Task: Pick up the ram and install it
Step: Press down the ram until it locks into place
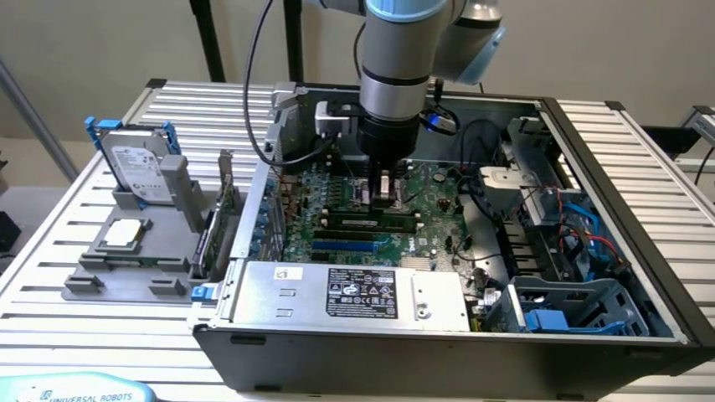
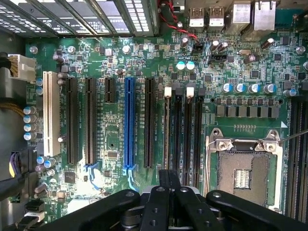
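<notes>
My claw (image 1: 386, 201), fingers pressed together, hangs inside open PC case (image 1: 604, 159), tips just above ram (image 1: 363, 222) lying along motherboard (image 2: 120, 57) slot. Case also holds power supply (image 1: 352, 293). Outside, grey tray (image 1: 134, 260) carries processor (image 1: 120, 234), hard drive (image 1: 140, 172).

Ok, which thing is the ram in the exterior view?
Look inside the open computer case, on the green motherboard. Directly under the gripper lies the ram, a long narrow dark stick across the board. Its neighbours are black slots; it carries a pale label.
</notes>
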`<control>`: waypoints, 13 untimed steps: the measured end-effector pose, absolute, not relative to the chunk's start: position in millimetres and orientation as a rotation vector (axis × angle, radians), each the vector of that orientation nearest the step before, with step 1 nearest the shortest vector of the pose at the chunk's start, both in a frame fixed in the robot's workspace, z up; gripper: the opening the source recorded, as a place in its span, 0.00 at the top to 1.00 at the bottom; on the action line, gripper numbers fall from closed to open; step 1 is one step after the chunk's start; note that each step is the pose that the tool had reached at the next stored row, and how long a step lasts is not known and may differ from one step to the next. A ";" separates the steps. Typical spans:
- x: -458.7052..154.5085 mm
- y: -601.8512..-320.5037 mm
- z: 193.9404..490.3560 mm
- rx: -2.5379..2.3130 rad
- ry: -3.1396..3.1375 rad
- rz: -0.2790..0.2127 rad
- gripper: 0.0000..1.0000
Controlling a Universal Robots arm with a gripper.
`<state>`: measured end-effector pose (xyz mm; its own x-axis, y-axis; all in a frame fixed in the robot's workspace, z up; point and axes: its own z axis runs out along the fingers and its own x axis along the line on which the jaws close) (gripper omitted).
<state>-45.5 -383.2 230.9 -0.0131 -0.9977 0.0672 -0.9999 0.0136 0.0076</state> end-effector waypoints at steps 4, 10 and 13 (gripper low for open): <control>-45.8 -383.3 227.1 2.168 -2.197 0.065 0.89; -46.5 -383.1 226.0 2.169 -2.199 0.064 0.89; -46.6 -383.1 236.0 2.168 -2.198 0.063 0.89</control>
